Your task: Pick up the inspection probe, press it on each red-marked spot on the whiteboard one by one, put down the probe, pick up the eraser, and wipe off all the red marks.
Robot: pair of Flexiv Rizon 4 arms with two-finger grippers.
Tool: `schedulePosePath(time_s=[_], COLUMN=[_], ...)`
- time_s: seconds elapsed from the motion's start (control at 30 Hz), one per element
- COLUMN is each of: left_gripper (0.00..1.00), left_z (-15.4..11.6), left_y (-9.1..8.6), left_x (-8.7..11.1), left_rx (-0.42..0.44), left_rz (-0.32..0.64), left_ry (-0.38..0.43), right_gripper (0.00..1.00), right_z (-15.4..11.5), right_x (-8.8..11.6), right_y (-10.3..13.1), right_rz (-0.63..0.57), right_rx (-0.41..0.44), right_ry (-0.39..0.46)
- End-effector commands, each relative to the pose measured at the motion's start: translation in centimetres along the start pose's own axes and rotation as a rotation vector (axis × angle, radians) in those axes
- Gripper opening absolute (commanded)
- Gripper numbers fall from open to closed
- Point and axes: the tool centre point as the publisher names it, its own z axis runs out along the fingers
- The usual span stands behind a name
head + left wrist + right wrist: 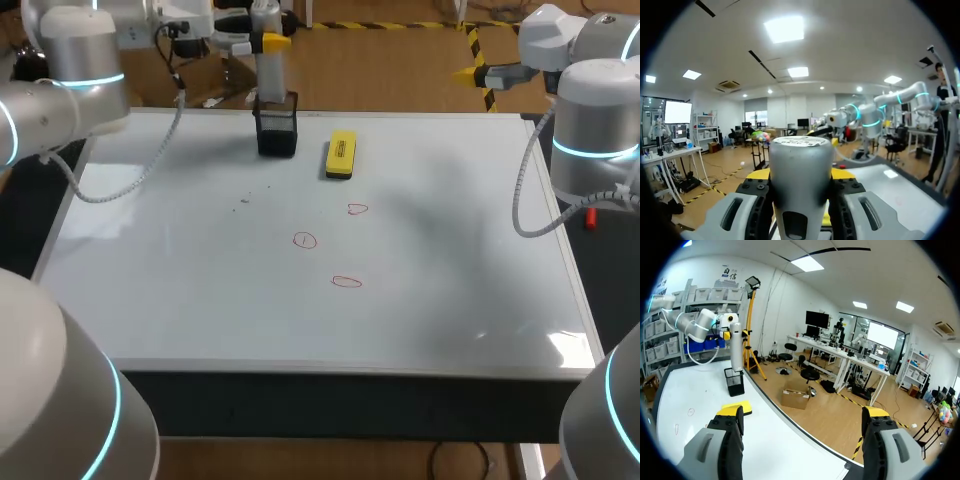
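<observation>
Well, my left hand (801,181) clamps the probe (801,152), tip at the mouth of the holder (277,130) beside the eraser (341,155); my right hand (803,412) gapes empty.

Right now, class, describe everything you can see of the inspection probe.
The inspection probe is a smooth, grey, metallic-looking cylinder with a flat, labelled cap. It stands upright at the whiteboard's far edge, with its lower end at the mouth of the black holder. The left gripper clamps it from both sides.
</observation>
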Motion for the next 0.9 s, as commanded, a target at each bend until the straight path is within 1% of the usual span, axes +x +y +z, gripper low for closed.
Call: schedulePosePath(time_s=[0.03,0.1,0.2,0.47,0.67,0.9], left_gripper=[0.0,0.0,0.0,0.0,0.0,0.0], left_z=[-0.8,-1.2,-2.2,-6.2,-8.6,-10.7], left_y=[-2.1,-2.9,-4.0,-5.8,-6.0,-5.1], left_x=[1.5,1.9,2.6,4.8,6.4,8.9], left_rx=[-0.018,-0.041,-0.047,-0.049,-0.054,-0.043], left_rz=[-0.005,-0.023,-0.03,-0.005,0.01,0.007], left_ry=[-0.019,-0.031,-0.045,-0.106,-0.152,-0.192], right_gripper=[1.0,1.0,1.0,1.0,1.0,1.0], right_z=[0.0,0.0,0.0,0.0,0.0,0.0], right_x=[0.0,0.0,0.0,0.0,0.0,0.0], right_y=[0.0,0.0,0.0,0.0,0.0,0.0], right_rz=[0.0,0.0,0.0,0.0,0.0,0.0], right_rx=[-0.001,-0.001,-0.001,-0.001,-0.001,-0.001], right_ry=[0.001,0.001,0.001,0.001,0.001,0.001])
